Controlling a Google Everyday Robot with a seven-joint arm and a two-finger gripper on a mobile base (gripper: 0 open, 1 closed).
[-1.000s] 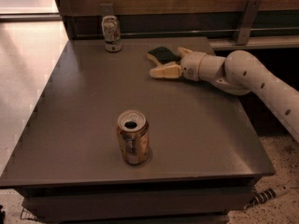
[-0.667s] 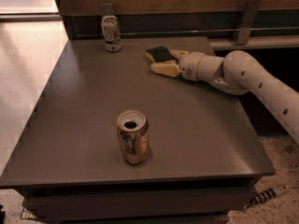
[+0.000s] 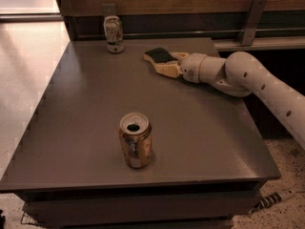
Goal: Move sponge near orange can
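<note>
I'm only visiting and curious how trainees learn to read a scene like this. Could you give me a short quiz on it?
1. True or false: the sponge lies right beside the orange can.
2. Where is the gripper? A) above the orange can; B) at the sponge, toward the far side of the table; C) beside the whitish can.
3. Fill in: ___ cans stand on the table.
Key: 1 false; 2 B; 3 two.

Dim, warm cast throughout. Blown-out floor [image 3: 24, 13] far left; soft sheen on table [image 3: 81, 123] left side. Small shadow hugging orange can [image 3: 135, 140]. Pale gripper [image 3: 165, 62] far right, by sponge [image 3: 158, 55], evenly lit.
</note>
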